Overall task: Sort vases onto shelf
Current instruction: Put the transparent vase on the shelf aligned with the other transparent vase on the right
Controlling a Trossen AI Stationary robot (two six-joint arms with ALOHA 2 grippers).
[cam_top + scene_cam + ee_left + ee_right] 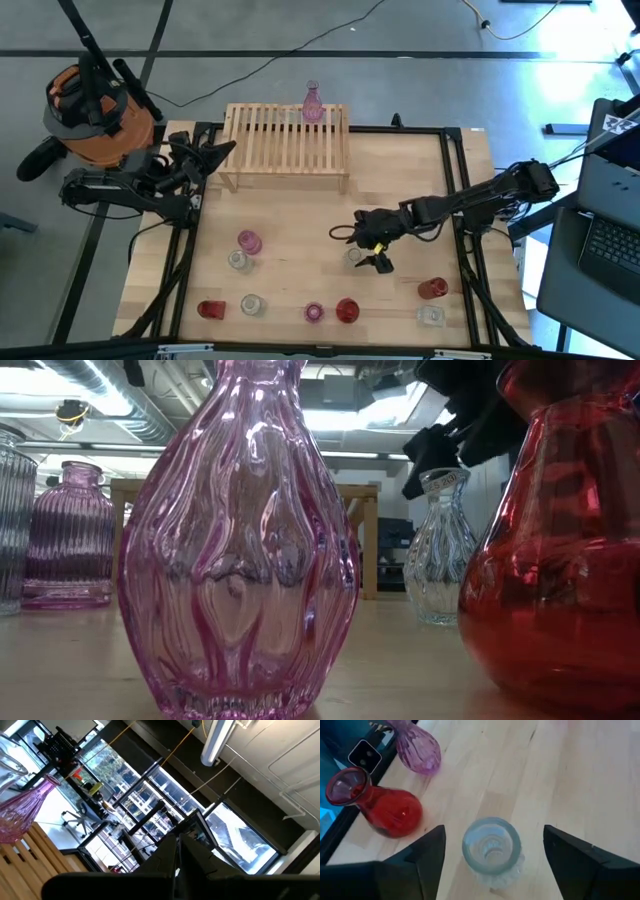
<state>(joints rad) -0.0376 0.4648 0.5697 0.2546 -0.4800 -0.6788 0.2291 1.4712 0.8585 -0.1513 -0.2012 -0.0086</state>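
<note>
From above, the right gripper (372,256) hangs over a clear vase (356,256) near the middle of the table (300,225), its fingers spread and gripping nothing. The shelf (287,146) stands at the table's far edge with one pink and one clear vase (312,103) toward its back edge. Other vases stand in a row along the near edge, among them a red one (347,311). The left gripper (208,153) waits at the table's far left corner beside the shelf, fingers shut on nothing.

At table height, a ribbed pink vase (240,540) fills the foreground, a red vase (560,550) at the side. Beyond them the clear vase (438,555) stands upright with the dark right gripper (440,455) at its mouth.

The left wrist view looks up at the room, the shelf (30,857) and its pink and clear vases at one edge.

From the right wrist, the clear vase (491,845) sits between the two spread fingers (427,852), apart from both. It looks light, rigid, smooth and breakable, probably slippery in a pinch; the narrow neck below the lip seems the surest hold, with gentle closing.
</note>
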